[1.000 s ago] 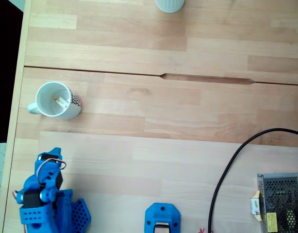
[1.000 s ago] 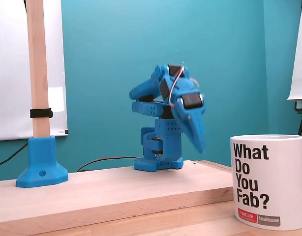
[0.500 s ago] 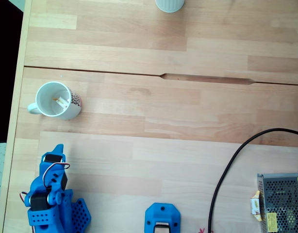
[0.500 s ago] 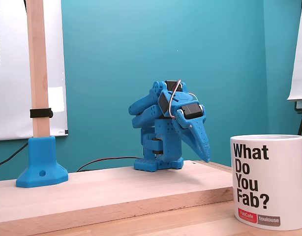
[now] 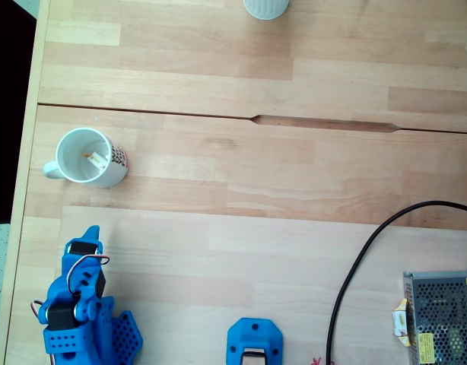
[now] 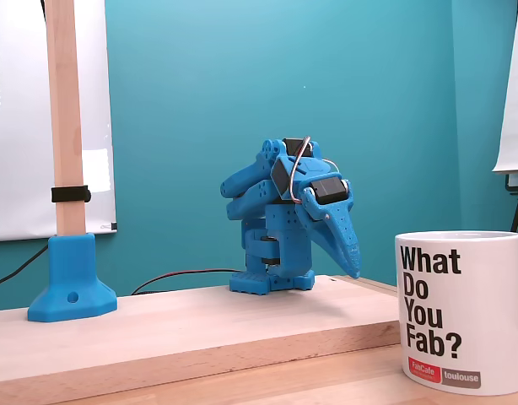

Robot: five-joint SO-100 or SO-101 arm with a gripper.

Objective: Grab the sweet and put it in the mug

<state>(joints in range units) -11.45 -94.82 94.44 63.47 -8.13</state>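
The pale butcher-block wooden table (image 5: pixel 279 190) is seen unchanged from half a second earlier. The blue plastic arm (image 5: pixel 77 312), folded at lower left of the top-down fixed view, has not moved since then; a second ago it was raised higher. Its end effector (image 6: pixel 353 268) points downward in the side fixed view, jaws apparently together. The white ceramic mug (image 5: pixel 87 157) at left holds the tiny white-wrapped sweet (image 5: pixel 97 160) inside; from the side, "What Do You Fab?" lettering is shown and the mug's interior is hidden.
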